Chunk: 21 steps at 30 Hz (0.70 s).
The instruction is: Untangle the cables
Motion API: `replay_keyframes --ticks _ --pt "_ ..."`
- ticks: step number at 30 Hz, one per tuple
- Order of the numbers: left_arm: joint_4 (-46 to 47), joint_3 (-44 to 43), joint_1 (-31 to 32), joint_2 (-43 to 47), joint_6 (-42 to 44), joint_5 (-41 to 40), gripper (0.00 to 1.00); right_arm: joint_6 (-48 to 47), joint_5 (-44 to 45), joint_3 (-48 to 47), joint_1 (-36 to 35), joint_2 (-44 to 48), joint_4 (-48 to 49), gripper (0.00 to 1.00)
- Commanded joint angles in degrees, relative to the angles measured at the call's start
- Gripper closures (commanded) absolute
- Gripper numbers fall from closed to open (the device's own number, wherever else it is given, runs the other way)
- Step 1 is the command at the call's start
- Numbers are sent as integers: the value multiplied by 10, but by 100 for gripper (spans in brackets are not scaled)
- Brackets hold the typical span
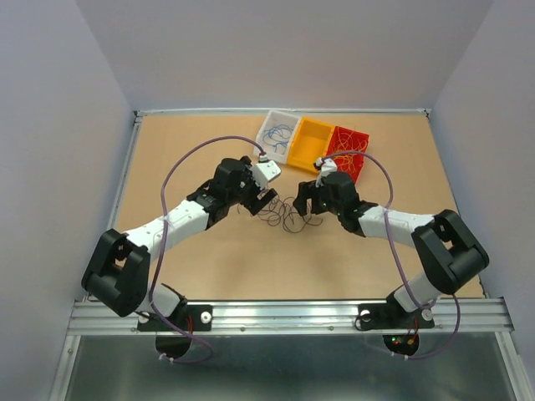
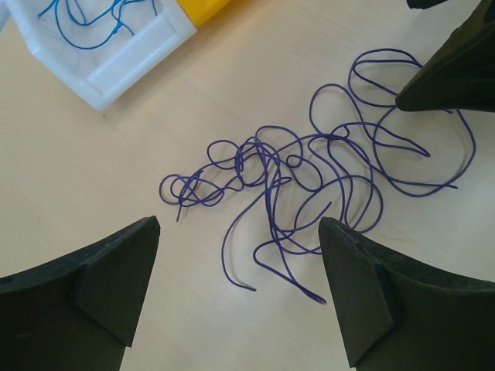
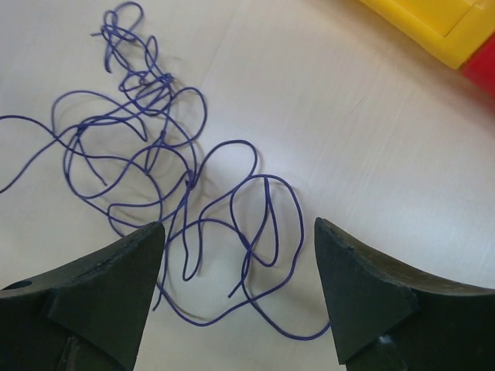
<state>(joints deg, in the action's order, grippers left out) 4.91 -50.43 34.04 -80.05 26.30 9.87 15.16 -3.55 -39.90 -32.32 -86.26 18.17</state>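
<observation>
Both pairs of jaws stand wide apart and hold nothing. The left gripper (image 1: 266,197) and the right gripper (image 1: 307,199) face each other low over the table (image 1: 209,267), near each other, with the loose tangle of purple cables (image 1: 284,214) lying flat on the wood between and just below them.

Beyond both sets of jaws, at the far side of the table, three bins sit in a row touching one another: a white bin (image 1: 269,142) past the left jaws, a yellow bin (image 1: 313,142) in the middle, and a red bin (image 1: 338,139) past the right jaws.

In the left wrist view the tangle fills the gap between the two fingers (image 2: 93,286) and runs on ahead of them. Its densest knot lies ahead of the gap, and two free ends trail back between the fingers. One dark finger of the right gripper reaches in from the far right, over the widest loops.

In the right wrist view the wide loops lie between the fingers (image 3: 100,286), and the tight knot is further ahead, toward the left finger's side.

Thin blue wires (image 2: 85,17) curl inside the white bin, and yellow-orange wires (image 1: 355,154) lie in the red one.
</observation>
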Motion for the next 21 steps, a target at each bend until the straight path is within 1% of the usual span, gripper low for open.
replay_keyframes --ticks 1,2,3,8,10,12,13,14,17,20,21 --pt "89 27 1 18 -19 -65 4 -14 33 -68 -3 -51 -20 19" --pt "96 31 1 19 -21 -74 4 -15 50 -76 -2 -62 -24 20" --pt "105 38 1 25 -23 -82 3 -19 56 -91 -3 -84 -34 22" --pt "120 51 1 44 -25 -88 3 -28 64 -135 -5 -136 -74 32" --pt "123 54 1 46 -24 -91 4 -39 62 -146 -11 -148 -96 33" --pt "126 55 0 48 -24 -93 3 -45 66 -163 -14 -167 -117 45" --pt "128 57 0 48 -24 -93 4 -48 73 -168 -20 -170 -140 54" --pt "128 59 1 52 -24 -93 3 -49 79 -171 -24 -171 -149 75" --pt "133 63 0 57 -22 -94 4 -54 90 -157 -38 -147 -166 99" --pt "140 68 0 62 -19 -94 4 -52 75 -121 -47 -77 -157 99" --pt "140 69 0 63 -19 -93 3 -50 71 -107 -51 -40 -149 100"
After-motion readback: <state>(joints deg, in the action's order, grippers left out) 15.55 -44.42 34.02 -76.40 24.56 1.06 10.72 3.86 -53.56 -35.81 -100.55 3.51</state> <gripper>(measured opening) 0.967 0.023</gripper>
